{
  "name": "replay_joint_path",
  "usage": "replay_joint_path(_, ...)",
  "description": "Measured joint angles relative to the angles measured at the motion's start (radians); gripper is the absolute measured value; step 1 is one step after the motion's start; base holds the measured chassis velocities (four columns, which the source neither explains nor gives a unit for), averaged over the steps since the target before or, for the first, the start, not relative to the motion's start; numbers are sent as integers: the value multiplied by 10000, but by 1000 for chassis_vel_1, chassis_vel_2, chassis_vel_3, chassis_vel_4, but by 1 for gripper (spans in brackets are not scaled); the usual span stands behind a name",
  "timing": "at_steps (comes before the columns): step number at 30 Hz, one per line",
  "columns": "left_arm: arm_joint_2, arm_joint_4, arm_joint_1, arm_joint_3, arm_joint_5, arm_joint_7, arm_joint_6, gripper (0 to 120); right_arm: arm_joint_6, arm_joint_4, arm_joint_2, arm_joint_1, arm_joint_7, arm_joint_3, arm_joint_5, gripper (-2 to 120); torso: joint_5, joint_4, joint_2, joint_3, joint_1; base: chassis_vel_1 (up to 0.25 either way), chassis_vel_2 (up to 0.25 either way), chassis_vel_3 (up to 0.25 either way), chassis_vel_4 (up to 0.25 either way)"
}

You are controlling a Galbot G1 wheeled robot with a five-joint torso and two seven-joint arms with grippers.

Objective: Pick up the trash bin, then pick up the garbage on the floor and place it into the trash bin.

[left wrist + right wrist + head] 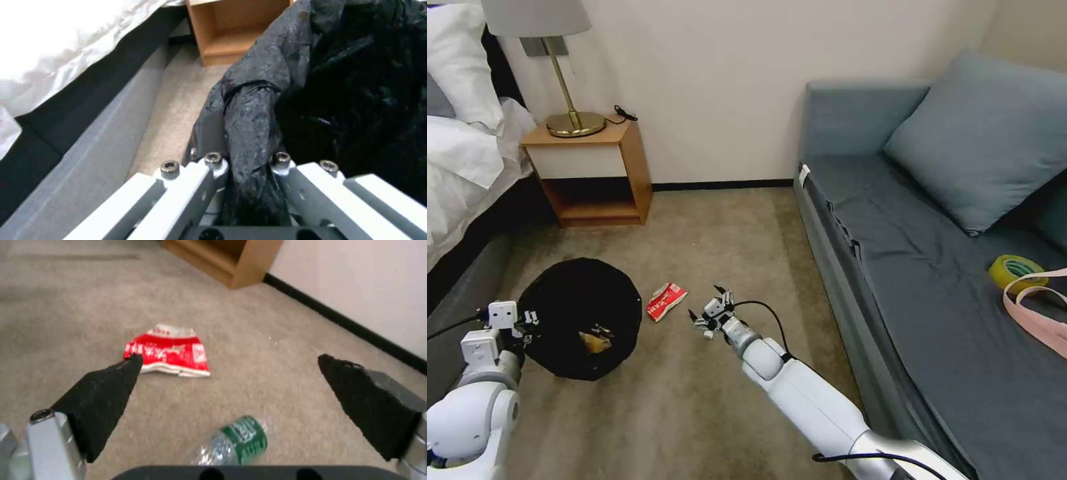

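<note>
Carpet floor [707, 220], round black-bagged trash bin [570, 293] by the bed, left gripper [242, 163] clamped on its crinkly bag rim, right gripper [229, 366] spread wide above red-and-white packet [171, 351] and small clear green-labelled bottle [238, 441].

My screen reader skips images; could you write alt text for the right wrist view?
The right pincer hangs open above beige carpet, its black fingertips framing a red-and-white packet. A clear bottle with green label lies nearer the camera.
</note>
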Motion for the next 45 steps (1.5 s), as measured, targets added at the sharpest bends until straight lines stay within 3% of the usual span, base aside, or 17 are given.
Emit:
replay_joint_path(20,95,128,349,-599,-167,-101,-171,4,434,-967,336,-65,-354,467,-923,100,-1,0,0,0,0,0,0,0,0)
replay_joint_path(45,162,349,219,-585,-182,-110,-221,4,505,-1072,413,-34,-333,583,-1017,100,-2,-2,-2,0,0,-39,41,43,-40)
